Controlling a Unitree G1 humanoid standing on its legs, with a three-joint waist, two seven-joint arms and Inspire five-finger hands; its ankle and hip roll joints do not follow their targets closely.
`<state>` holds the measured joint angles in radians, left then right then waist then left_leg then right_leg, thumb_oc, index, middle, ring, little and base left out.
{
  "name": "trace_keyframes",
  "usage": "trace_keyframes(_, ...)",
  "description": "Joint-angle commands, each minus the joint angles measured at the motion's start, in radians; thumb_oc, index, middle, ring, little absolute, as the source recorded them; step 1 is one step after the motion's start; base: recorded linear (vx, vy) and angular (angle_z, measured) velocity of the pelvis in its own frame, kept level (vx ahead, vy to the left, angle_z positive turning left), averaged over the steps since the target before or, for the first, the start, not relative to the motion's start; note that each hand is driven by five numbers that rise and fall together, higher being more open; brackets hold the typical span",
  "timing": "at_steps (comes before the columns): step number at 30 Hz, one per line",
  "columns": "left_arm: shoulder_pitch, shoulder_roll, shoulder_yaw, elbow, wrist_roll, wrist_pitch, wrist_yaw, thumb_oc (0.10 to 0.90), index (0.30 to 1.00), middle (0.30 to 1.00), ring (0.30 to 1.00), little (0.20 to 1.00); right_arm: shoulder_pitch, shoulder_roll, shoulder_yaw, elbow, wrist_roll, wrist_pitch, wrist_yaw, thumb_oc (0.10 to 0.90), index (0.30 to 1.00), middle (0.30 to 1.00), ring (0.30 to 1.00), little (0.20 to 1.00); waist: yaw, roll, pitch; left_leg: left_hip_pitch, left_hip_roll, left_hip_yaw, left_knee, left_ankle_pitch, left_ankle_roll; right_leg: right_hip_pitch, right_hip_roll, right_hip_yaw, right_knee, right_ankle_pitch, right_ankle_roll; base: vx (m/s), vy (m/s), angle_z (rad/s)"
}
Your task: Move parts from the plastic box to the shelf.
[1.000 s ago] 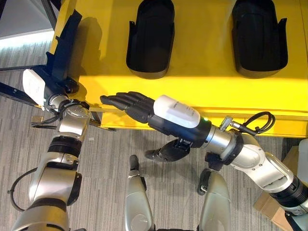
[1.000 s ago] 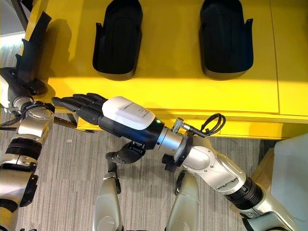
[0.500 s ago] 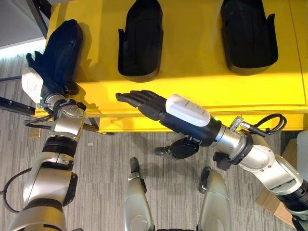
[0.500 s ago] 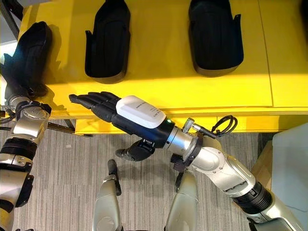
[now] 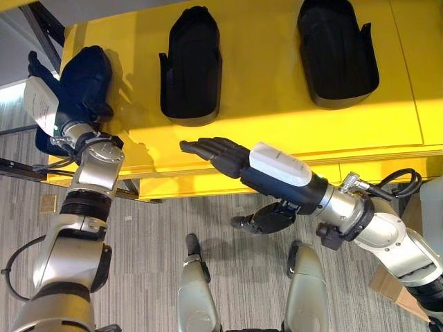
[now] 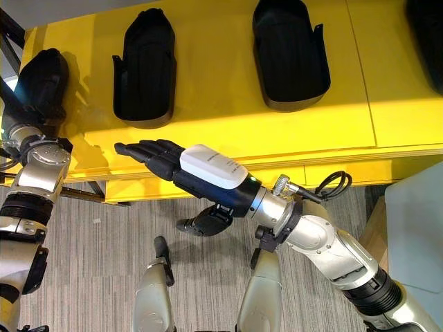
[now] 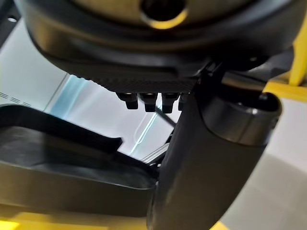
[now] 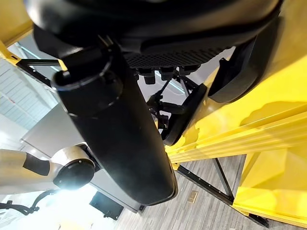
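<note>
A black moulded part (image 5: 86,76) lies at the left end of the yellow shelf (image 5: 277,117). My left hand (image 5: 43,111) is at that part's outer side and open; the left wrist view has the part (image 7: 57,163) just past the thumb (image 7: 211,163). Two more black parts (image 5: 190,66) (image 5: 337,52) lie on the shelf in a row to the right. My right hand (image 5: 235,159) hovers open over the shelf's front edge, fingers straight and pointing left, thumb (image 5: 266,218) hanging below, holding nothing.
A dark metal frame (image 5: 41,24) stands beyond the shelf's left end. A pale grey container (image 6: 415,228) and a cardboard box (image 5: 387,290) sit at the lower right. Grey carpet (image 5: 152,228) runs below the shelf's front. Another dark part (image 6: 426,28) lies at the far right.
The camera has shifted. My left hand has swung the black part from tilted off the shelf's left end to flat on the shelf. My right hand stays open, a little further right.
</note>
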<state>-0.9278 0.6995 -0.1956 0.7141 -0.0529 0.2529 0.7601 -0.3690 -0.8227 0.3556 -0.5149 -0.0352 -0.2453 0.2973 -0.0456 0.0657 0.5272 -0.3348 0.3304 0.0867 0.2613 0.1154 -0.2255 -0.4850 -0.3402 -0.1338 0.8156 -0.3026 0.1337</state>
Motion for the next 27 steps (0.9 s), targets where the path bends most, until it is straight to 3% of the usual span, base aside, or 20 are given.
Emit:
trace_keyframes(1,-0.091,0.162,-0.009,-0.078,0.123,-0.063,0.068,0.900,1.000,1.000,1.000,1.000,-0.004,0.064,-0.089,-0.111,0.091,-0.131,-0.026,0.900,1.000,1.000,1.000,1.000,-0.020,-0.026,-0.109,0.014,0.048,0.021,0.067,-0.085,0.032,0.120,-0.037,0.032,-0.170,0.055,0.070,0.06,-0.037,-0.05)
trace_keyframes(7,-0.097,0.168,-0.010,-0.088,0.155,-0.105,0.078,0.900,1.000,1.000,1.000,1.000,0.023,0.071,-0.097,-0.118,0.091,-0.130,-0.025,0.900,1.000,1.000,1.000,1.000,-0.027,-0.025,-0.116,0.023,0.055,0.028,0.061,-0.082,0.029,0.132,-0.038,0.034,-0.178,0.057,0.074,0.02,-0.015,-0.02)
trace_keyframes(11,-0.110,0.174,-0.022,-0.117,0.169,-0.096,0.063,0.900,1.000,1.000,1.000,1.000,0.048,0.073,-0.094,-0.122,0.084,-0.139,-0.032,0.900,1.000,1.000,1.000,1.000,-0.031,-0.023,-0.120,0.029,0.060,0.032,0.061,-0.083,0.027,0.141,-0.039,0.035,-0.181,0.055,0.076,0.01,-0.017,0.01)
trace_keyframes(16,-0.117,0.173,-0.012,-0.142,0.196,-0.118,0.181,0.900,1.000,1.000,1.000,1.000,0.077,0.077,-0.097,-0.129,0.077,-0.158,-0.042,0.900,1.000,1.000,1.000,1.000,-0.033,-0.026,-0.121,0.028,0.064,0.030,0.070,-0.088,0.026,0.145,-0.036,0.038,-0.182,0.054,0.075,0.01,-0.050,-0.01)
trace_keyframes(21,-0.111,0.177,0.053,-0.178,0.306,-0.272,0.283,0.900,1.000,1.000,1.000,1.000,0.129,0.109,-0.095,-0.124,0.046,-0.184,-0.098,0.900,1.000,1.000,1.000,1.000,-0.026,-0.028,-0.132,0.035,0.069,0.022,0.073,-0.090,0.026,0.165,-0.030,0.030,-0.192,0.053,0.073,0.04,-0.123,-0.02)
trace_keyframes(25,-0.017,0.177,0.104,-0.316,0.346,-0.329,0.238,0.900,1.000,1.000,1.000,1.000,0.193,0.128,-0.109,-0.131,0.011,-0.223,-0.129,0.900,1.000,1.000,1.000,1.000,-0.017,-0.031,-0.141,0.045,0.073,0.019,0.070,-0.094,0.025,0.187,-0.026,0.019,-0.207,0.049,0.072,0.04,-0.115,0.04)
trace_keyframes(27,0.109,0.165,0.149,-0.468,0.376,-0.393,0.199,0.900,1.000,1.000,1.000,1.000,0.246,0.142,-0.128,-0.137,-0.015,-0.233,-0.168,0.900,1.000,1.000,1.000,1.000,0.004,-0.034,-0.148,0.055,0.072,0.011,0.063,-0.094,0.025,0.210,-0.025,0.004,-0.220,0.047,0.072,0.06,-0.146,0.02)
